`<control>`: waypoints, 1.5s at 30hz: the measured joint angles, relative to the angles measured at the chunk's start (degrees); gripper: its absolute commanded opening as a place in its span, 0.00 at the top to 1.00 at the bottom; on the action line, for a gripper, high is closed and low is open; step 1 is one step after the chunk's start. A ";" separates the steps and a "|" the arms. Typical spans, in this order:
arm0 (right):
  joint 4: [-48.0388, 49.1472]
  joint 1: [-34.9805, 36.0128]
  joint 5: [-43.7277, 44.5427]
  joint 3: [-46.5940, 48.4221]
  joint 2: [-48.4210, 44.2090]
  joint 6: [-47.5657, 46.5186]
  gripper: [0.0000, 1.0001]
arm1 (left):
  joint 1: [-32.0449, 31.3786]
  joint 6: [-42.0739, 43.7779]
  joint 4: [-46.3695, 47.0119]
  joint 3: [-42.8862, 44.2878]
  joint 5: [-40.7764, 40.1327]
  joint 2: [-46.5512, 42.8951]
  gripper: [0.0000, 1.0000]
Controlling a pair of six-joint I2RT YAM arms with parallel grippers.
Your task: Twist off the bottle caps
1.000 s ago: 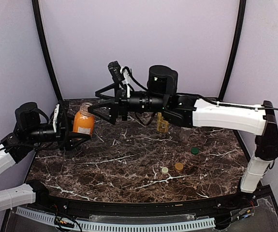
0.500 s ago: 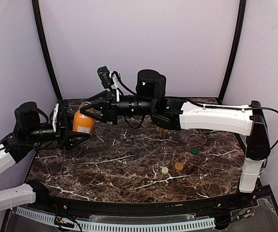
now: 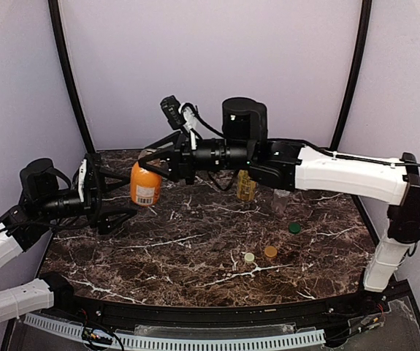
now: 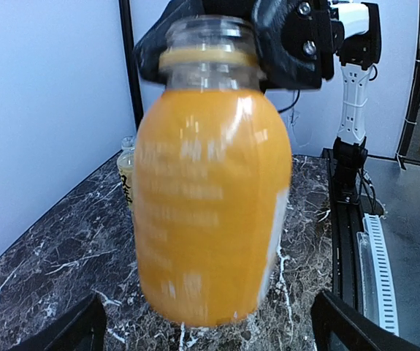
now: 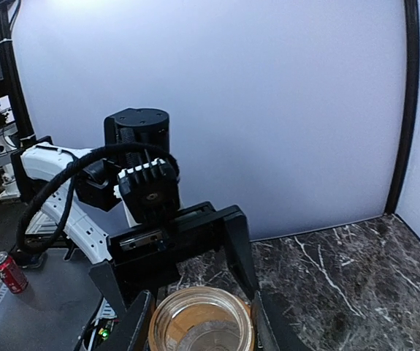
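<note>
The squat orange bottle (image 3: 145, 186) (image 4: 213, 197) has no cap on it and hangs a little tilted by its neck. My right gripper (image 3: 150, 166) (image 5: 201, 325) is shut on that neck, and the open mouth (image 5: 202, 322) shows between its fingers. My left gripper (image 3: 124, 199) (image 4: 213, 333) stands open on either side of the bottle's base without touching it. A dark green cap (image 3: 294, 227), a pale cream cap (image 3: 249, 257) and a golden tan cap (image 3: 270, 251) lie loose on the table. The yellow-labelled bottle (image 3: 246, 186) (image 4: 126, 172) and the clear bottle (image 3: 280, 202) stand at the back.
The dark marble table (image 3: 195, 248) is walled by pale panels with black posts (image 3: 69, 80) at the back corners. My right arm (image 3: 341, 175) reaches across the back of the table over the two standing bottles. A black rail (image 3: 217, 314) runs along the near edge.
My right gripper closed on the orange bottle's neck and carried it a little to the right. My left gripper opened wide and let go of the bottle.
</note>
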 measured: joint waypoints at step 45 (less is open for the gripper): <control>29.73 -51.17 39.41 -71.43 -32.41 3.43 1.00 | 37.33 -11.08 -2.36 -18.91 -17.68 -20.00 0.01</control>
